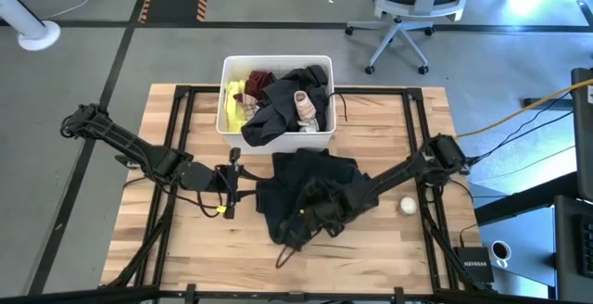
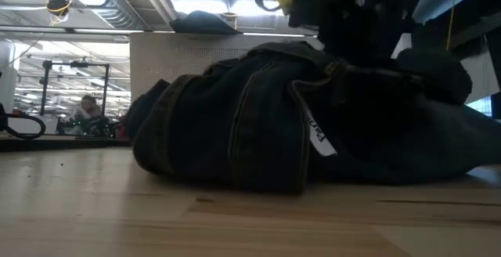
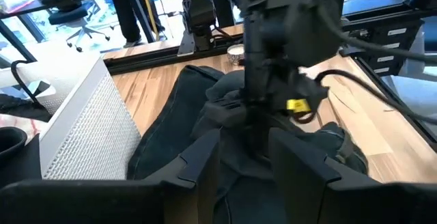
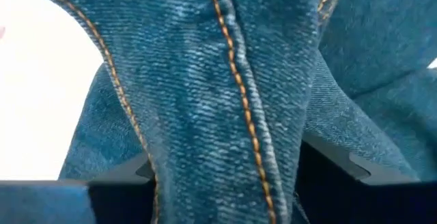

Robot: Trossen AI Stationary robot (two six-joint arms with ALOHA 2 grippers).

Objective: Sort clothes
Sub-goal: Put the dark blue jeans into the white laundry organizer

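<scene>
Overhead, the high view lays out the whole table (image 1: 167, 248): a white bin (image 1: 275, 63) at the far middle holding neon yellow (image 1: 237, 100), maroon (image 1: 258, 81), black (image 1: 269, 114) and striped pieces (image 1: 305, 106), and a large dark denim garment (image 1: 306, 188) heaped on the wood just in front of it. Only the right wrist view gives the cloth's detail: blue denim (image 4: 225, 94) with orange stitching runs between that arm's 2 fingers (image 4: 328, 162), which are still part open around a thick seam. From above, the right gripper (image 1: 310, 213) sits pressed into the near part of the heap. The left gripper (image 1: 230, 185) hovers just beside the garment's left edge, fingers (image 3: 198, 159) spread apart around nothing, the denim (image 3: 177, 115) lying ahead of them. The low view alone shows a white label (image 2: 317, 137) on a fold of the denim (image 2: 227, 124). A small white tub (image 1: 408, 206) rests near the heap's right side, apart from it.
</scene>
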